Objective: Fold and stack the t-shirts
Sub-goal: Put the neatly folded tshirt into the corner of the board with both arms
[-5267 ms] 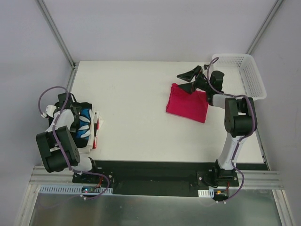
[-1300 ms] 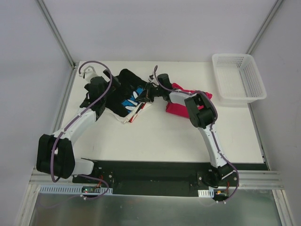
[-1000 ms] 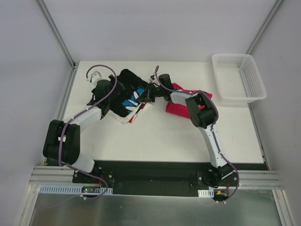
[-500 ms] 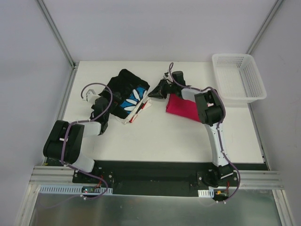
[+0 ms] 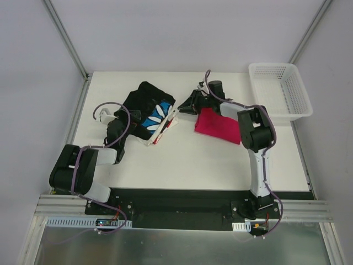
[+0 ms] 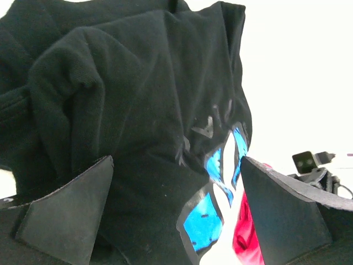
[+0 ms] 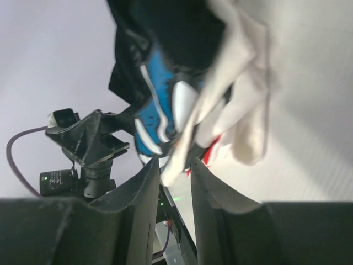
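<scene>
Where the left arm bends in from the near-left corner of the bench (image 5: 193,160), the left tool (image 6: 176,163) gapes wide. Its fingers (image 6: 66,215) are spread to either side of the bunched black tee (image 6: 138,110), which fills the wrist view ahead of them. Whether the cloth touches the pads I cannot tell.

A little farther in, left of centre, that black tee lies rumpled on top of a loose pile, its blue-and-white print (image 5: 154,117) facing up. White and red edges (image 5: 164,128) of other tees stick out at the pile's right side.

Right of the pile and apart from it, the crimson-pink tee (image 5: 218,127) lies flat on the bench as a folded rectangle, with the right arm crossing above its far edge.

The right tool (image 5: 186,105) hangs between the two, pointing at the pile. In its wrist view the jaws stand parted by a narrow gap, with a white cloth edge (image 7: 242,110) just beyond the tips.

At the far right corner sits the white lattice basket (image 5: 298,99), close beside the crimson-pink tee.
</scene>
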`<state>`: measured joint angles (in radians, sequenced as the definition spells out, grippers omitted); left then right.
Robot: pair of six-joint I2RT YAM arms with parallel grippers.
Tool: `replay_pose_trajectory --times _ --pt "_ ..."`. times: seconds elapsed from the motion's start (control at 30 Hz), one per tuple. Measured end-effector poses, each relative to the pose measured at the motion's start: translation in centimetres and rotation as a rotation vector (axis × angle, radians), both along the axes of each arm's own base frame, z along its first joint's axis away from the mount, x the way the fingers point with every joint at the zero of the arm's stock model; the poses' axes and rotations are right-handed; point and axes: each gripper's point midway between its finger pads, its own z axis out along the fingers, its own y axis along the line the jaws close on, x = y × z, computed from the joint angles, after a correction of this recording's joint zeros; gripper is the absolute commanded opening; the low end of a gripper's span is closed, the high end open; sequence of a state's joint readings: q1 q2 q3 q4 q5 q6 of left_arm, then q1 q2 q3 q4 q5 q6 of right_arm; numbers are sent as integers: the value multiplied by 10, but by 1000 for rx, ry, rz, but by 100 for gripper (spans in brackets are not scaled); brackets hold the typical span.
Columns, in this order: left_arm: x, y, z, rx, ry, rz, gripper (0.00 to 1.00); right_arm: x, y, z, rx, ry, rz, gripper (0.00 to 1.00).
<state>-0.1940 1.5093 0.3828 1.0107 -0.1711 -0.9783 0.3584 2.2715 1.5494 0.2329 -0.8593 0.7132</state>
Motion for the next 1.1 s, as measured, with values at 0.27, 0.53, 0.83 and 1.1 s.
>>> replay_pose_trajectory --times 0.27,0.53,0.83,1.1 --pt "-10 -15 64 7 -5 -103 99 -5 -4 68 31 -146 -4 1" --pt "-35 -7 129 30 -137 -98 99 -46 77 69 59 -157 149 1" --pt "-36 10 139 124 -132 -32 99 -107 154 39 74 -94 316 1" --pt "-36 15 140 136 -134 -8 99 -127 153 -27 118 15 318 1"
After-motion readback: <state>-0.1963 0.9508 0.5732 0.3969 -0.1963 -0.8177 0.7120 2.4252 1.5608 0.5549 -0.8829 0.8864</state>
